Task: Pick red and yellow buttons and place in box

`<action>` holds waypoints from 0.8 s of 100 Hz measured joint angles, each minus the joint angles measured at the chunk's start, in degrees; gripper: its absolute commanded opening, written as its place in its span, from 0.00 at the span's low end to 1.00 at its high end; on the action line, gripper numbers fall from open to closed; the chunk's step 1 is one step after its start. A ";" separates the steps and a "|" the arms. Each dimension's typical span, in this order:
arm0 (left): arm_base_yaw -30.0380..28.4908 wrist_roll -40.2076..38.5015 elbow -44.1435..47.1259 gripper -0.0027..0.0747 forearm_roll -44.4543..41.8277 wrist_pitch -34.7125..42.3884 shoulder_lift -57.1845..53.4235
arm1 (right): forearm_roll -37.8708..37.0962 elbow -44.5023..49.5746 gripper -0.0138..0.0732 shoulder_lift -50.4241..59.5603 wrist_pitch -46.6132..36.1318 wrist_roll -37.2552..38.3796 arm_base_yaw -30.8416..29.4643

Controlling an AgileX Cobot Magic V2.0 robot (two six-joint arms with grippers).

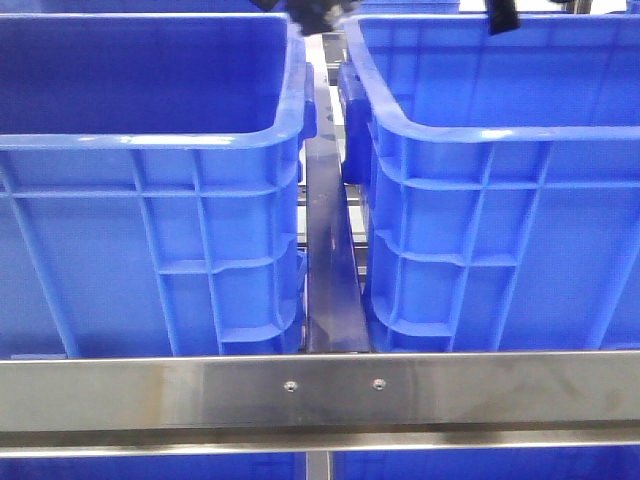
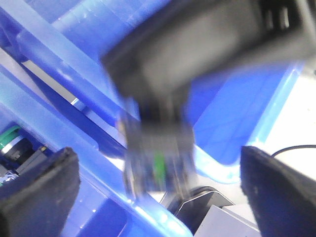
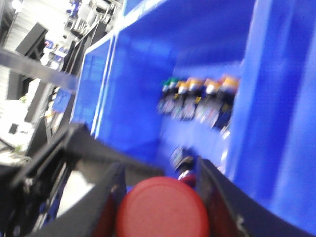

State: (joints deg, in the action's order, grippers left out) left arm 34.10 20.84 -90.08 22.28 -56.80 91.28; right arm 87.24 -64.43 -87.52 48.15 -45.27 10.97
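Observation:
My right gripper (image 3: pixel 162 195) is shut on a red button (image 3: pixel 163 212), a round domed disc that fills the gap between the two fingers. Beyond it, inside a blue crate (image 3: pixel 128 98), several buttons with yellow-orange caps (image 3: pixel 210 88) and a green one stand in a row against a wall. In the front view the box (image 1: pixel 480 135) is the right crate, with panel lines on its inner wall. My left gripper (image 2: pixel 158 173) is open, its fingers (image 2: pixel 39 192) wide apart, above a blue crate rim (image 2: pixel 113 173). A blurred dark arm part (image 2: pixel 187 44) hangs in front of it.
A second blue crate (image 1: pixel 150 140) with a darker inside stands on the left, with a narrow metal strip (image 1: pixel 325 230) between the two. A steel rail (image 1: pixel 320 390) runs across the front. Dark arm parts (image 1: pixel 500 15) show at the top edge. A green-capped button (image 2: pixel 11 136) lies beside the left fingers.

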 measured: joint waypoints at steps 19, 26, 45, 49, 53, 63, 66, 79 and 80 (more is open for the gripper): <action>0.00 0.00 0.00 0.86 0.00 -0.51 0.00 | -0.25 -2.92 0.50 0.00 -1.09 -6.00 -6.58; 0.00 0.00 0.00 0.86 0.00 -0.68 0.00 | -0.67 -3.35 0.50 0.00 -2.27 -9.40 -8.72; 0.00 0.00 0.00 0.86 0.00 -0.72 0.00 | -5.01 -3.61 0.50 0.00 -10.38 -22.06 -11.30; 0.00 0.00 0.00 0.86 0.00 -0.78 0.00 | -5.75 -3.61 0.50 0.00 -12.70 -25.43 -11.30; 0.00 0.00 0.00 0.86 0.00 -0.78 0.00 | -6.01 -3.61 0.50 -0.04 -15.04 -28.13 -11.30; 0.00 0.00 0.00 0.86 0.00 -0.78 0.00 | -6.01 -3.61 0.50 -0.51 -20.46 -34.83 -11.30; 0.00 0.00 0.00 0.86 0.00 -0.78 0.00 | -6.01 -3.61 0.50 -0.81 -21.98 -36.20 -11.30; 0.00 0.00 0.00 0.86 0.00 -0.78 0.00 | -5.81 -3.61 0.50 -2.78 -28.12 -40.14 -11.30; 0.00 0.00 0.00 0.86 0.00 -0.85 0.00 | -5.81 -3.61 0.50 -3.07 -28.32 -40.15 -11.30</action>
State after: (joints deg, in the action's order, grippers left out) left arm 34.10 20.84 -90.08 22.28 -57.65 91.28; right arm 81.43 -68.04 -90.59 19.83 -85.43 -0.33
